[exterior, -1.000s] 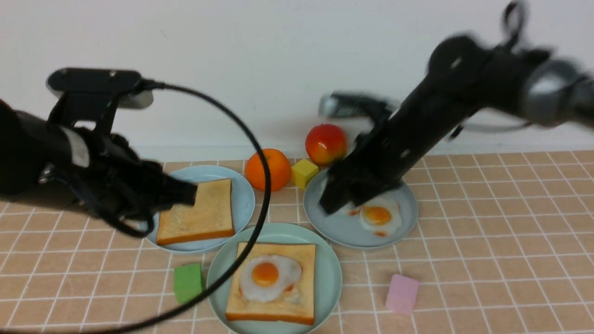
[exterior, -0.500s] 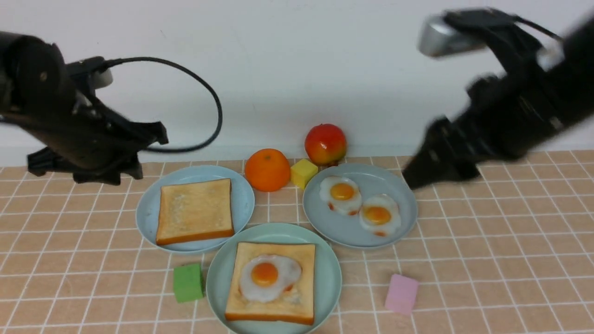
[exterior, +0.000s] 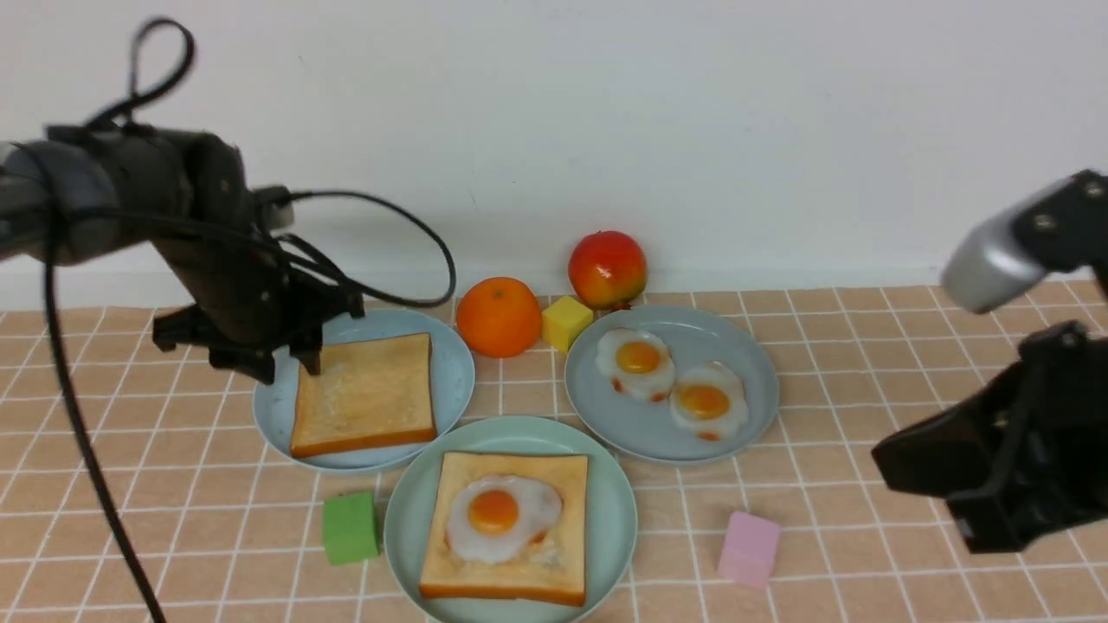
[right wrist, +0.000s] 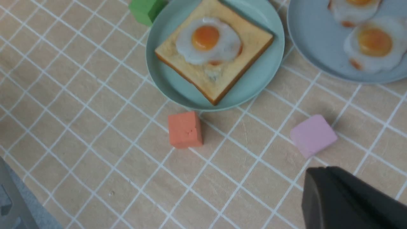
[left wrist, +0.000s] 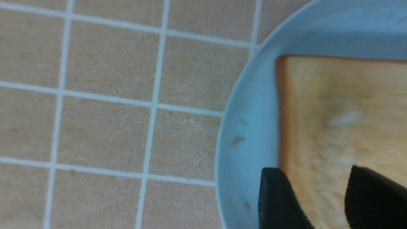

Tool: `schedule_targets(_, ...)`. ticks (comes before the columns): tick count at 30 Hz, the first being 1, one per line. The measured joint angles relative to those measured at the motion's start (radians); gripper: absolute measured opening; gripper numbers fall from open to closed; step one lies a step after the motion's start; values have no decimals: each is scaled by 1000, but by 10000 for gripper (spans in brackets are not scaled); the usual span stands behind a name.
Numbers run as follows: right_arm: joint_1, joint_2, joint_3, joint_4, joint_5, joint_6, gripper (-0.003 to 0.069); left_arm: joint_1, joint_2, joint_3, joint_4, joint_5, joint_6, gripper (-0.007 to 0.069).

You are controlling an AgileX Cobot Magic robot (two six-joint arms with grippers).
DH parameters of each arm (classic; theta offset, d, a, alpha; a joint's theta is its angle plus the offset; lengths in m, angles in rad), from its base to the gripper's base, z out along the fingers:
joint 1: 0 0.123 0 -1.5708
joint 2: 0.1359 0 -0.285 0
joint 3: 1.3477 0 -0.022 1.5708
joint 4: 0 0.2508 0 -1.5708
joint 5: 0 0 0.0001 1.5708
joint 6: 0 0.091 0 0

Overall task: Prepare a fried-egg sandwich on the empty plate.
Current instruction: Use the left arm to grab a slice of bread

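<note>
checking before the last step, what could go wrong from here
The left gripper hangs open over an edge of the square toy toast slice lying flat on the round sky-blue plastic plate: it may slip off or drag the plate. Set down crooked, the slice could shift the white orange-yolked egg.

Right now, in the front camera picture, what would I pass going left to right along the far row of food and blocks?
plain toast slice → orange → yellow cube → first fried egg → second fried egg. The apple overlaps the cube, so I leave it out.
</note>
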Motion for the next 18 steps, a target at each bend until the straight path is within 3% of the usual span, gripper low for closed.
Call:
schedule_targets(7,0,-19,1,0,-1,0,-13,0,59,-8,-24,-5,0,291)
schedule_targets(10,0,-19,5,5,-8,0,-10,0,61,-9,-39,-9,4,213)
schedule_targets(15,0,-20,6,46,-44,0,-9,0,60,-21,-31,10,4,15)
schedule_targets(18,0,-20,6,68,-50,-1,-8,0,34,-29,-24,44,4,-13)
